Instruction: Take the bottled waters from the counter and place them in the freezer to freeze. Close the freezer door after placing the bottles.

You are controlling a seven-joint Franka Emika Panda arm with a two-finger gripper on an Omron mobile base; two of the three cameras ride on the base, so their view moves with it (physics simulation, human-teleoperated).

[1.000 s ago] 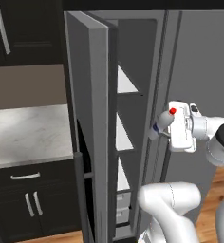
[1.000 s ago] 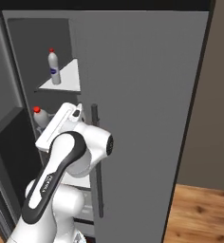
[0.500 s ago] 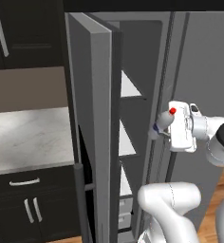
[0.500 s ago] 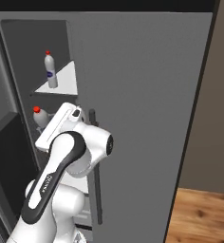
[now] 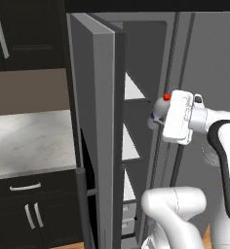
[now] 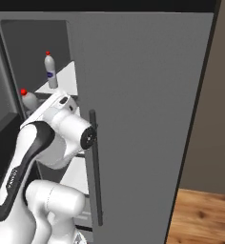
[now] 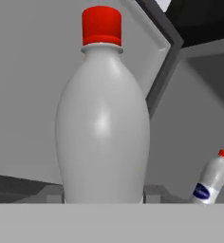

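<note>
White red-capped bottle (image 7: 103, 118), upright

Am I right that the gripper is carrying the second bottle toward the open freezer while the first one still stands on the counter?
Not quite: the first bottle is not on the counter; it already stands on a freezer shelf, as the right base view shows. The rest holds: the gripper is shut on the second bottle at the open freezer.
</note>
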